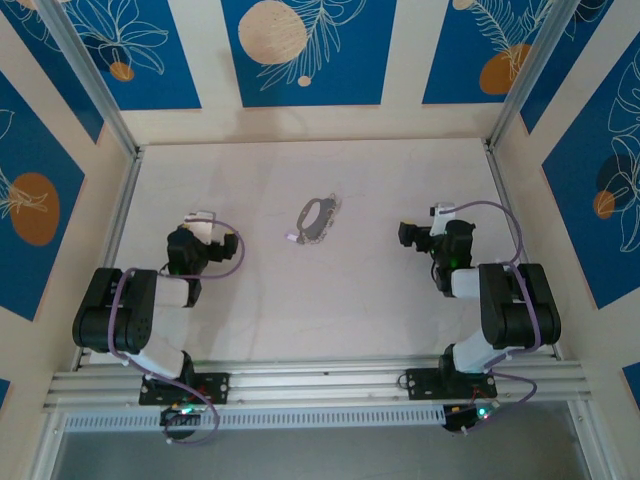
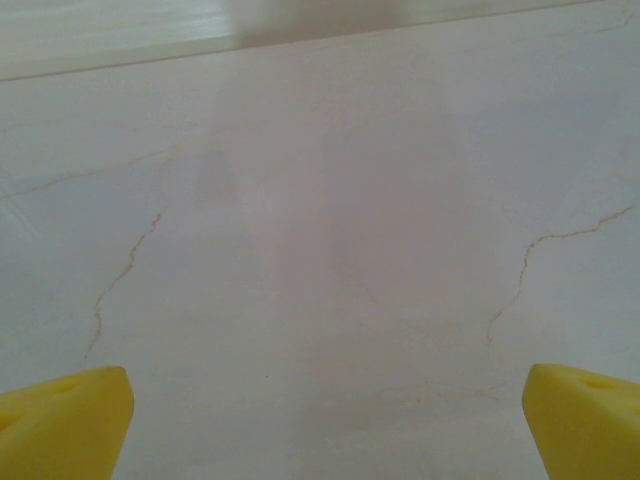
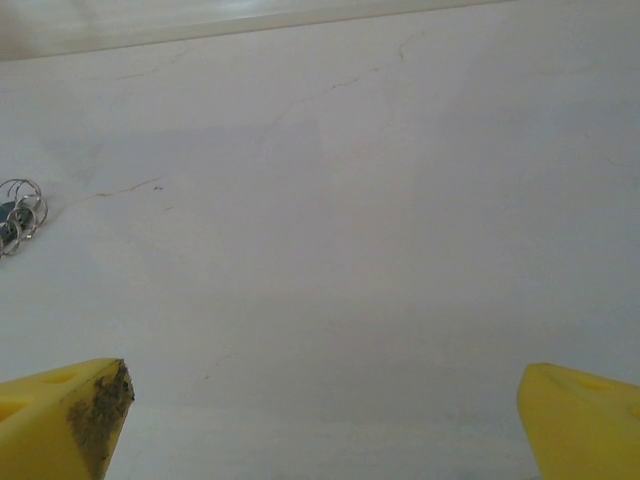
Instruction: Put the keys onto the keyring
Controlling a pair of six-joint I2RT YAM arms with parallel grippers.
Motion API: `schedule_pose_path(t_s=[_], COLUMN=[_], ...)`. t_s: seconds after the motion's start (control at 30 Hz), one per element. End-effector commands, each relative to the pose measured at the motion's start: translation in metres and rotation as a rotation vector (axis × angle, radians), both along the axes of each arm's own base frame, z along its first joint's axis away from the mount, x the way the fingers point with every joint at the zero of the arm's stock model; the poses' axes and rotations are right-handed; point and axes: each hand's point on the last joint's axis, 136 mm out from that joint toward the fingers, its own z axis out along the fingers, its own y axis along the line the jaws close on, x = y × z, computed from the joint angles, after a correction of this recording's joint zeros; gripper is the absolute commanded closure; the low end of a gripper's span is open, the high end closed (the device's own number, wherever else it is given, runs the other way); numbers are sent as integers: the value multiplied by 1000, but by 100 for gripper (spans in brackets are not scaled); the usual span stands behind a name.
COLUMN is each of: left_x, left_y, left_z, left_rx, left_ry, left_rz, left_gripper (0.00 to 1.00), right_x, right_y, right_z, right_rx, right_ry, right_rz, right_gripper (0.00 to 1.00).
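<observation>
A: From above, what hems in the table?
B: Walls on 3 sides, a slanted post in each far corner, and a rail along the near edge, where the 2 arms are bolted. The middle of the table is open.
A: Where is the keyring?
B: The keyring lies flat near the centre. The key is a pale lilac speck at its near-left end; whether the 2 touch cannot be told.
A: And the pincers?
B: The left gripper sits well to the keyring's left and the right gripper well to its right. Both are clear of it.
A: What does the left wrist show?
B: Its 2 yellow fingers stand spread wide at the bottom corners with bare table between them. The table's far edge crosses the top.
A: The right wrist?
B: The same wide spread, nothing pinched. The left fingertip is smudged dark. Small silver rings of the keyring peek in at the left border, ahead and far left of the fingers, with open table all around.
</observation>
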Motion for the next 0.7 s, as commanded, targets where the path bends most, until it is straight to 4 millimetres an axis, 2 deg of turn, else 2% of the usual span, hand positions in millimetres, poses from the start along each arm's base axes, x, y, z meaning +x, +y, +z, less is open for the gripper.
schedule_pose_path(t_s=[0.0, 0.67], left_x=[6, 5], left_y=[3, 4], left_z=[3, 3], left_rx=[-15, -12], left_ry=[-3, -5], left_rz=[2, 7], left_gripper=[1, 0], right_x=[3, 2], right_y=[4, 4], right_z=[9, 9], right_rx=[-15, -2], right_ry=[-35, -29], right_rz=[2, 12], right_gripper=[1, 1])
